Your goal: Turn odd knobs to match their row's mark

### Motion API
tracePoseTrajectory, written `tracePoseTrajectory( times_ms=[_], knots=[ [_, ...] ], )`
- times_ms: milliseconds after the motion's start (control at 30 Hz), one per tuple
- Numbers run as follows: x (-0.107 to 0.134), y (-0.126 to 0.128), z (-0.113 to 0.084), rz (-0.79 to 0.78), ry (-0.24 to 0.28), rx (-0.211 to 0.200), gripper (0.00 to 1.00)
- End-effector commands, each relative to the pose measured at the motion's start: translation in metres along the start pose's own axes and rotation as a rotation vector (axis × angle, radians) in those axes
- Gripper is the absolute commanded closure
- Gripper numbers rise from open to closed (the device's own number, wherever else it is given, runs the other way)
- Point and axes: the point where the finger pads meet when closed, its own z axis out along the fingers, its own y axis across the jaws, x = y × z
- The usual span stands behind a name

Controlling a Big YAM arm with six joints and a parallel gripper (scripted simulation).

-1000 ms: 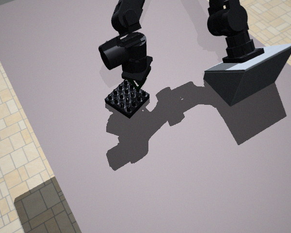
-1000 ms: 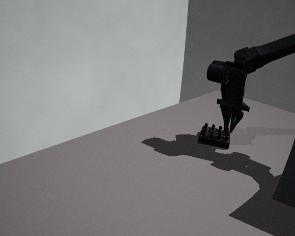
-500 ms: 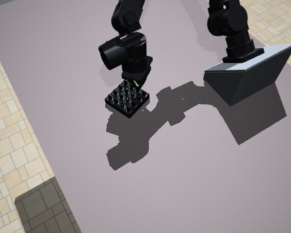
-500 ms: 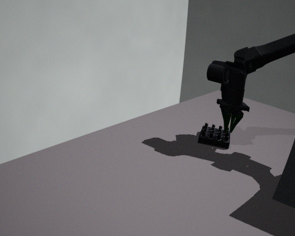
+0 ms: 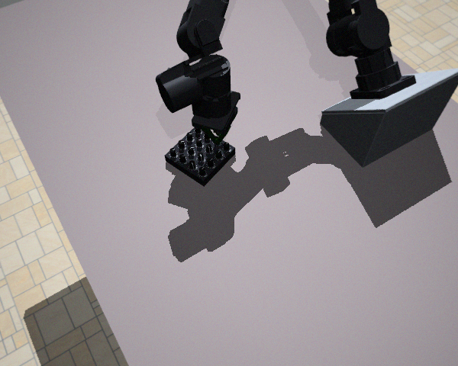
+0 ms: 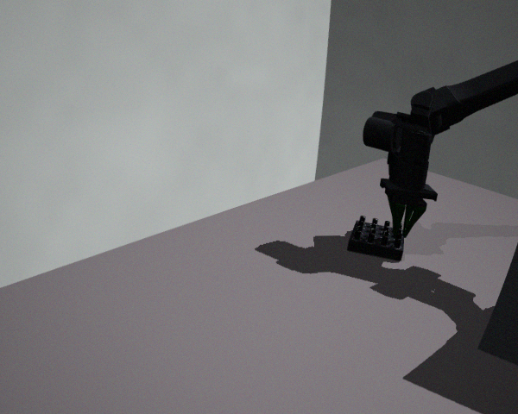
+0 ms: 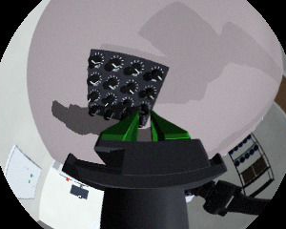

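While tan tiled floor (image 5: 20,236) borders the left of the top view, the pale table (image 5: 280,284) (image 6: 161,334) (image 7: 54,62) carries the dark knob box (image 5: 185,171) (image 6: 375,250) (image 7: 100,72), which stands flat, its corners turned toward the edges of that view. Four rows of four black knobs rise from its top. White marks ring them, but the lettering is too small to read, and several pointer lines are hard to make out.

Next to the right, at the box's far side in the top view, come the green fingers (image 5: 216,136) (image 6: 397,218), aimed down from the black arm (image 5: 215,82) (image 6: 408,147). They stand a little apart, with a narrow gap between the tips. In the wrist view a corner knob (image 7: 143,109) shows right at that gap; whether the fingers press on it, I cannot tell.

Farther right, well apart from the box, a grey wedge-shaped pedestal (image 5: 378,133) (image 6: 509,311) bears the arm's base.
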Motion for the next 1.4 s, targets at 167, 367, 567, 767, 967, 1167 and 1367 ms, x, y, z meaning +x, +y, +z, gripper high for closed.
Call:
tracePoseTrajectory(
  times_ms=[167,367,567,767,967,1167,1367],
  knots=[
    [-0.0013,0.0080,0.0036,-0.016,-0.013,-0.009,0.82],
    [-0.0043,0.0087,0.0036,-0.006,-0.014,-0.011,0.82],
    [-0.0043,0.0087,0.0036,-0.005,-0.014,-0.011,0.82],
    [-0.0043,0.0087,0.0036,-0.005,-0.014,-0.011,0.82],
    [-0.0043,0.0087,0.0036,-0.005,-0.014,-0.011,0.82],
    [-0.0043,0.0087,0.0036,-0.005,-0.014,-0.011,0.82],
    [-0.0043,0.0087,0.0036,-0.005,-0.014,-0.011,0.82]
  ],
)
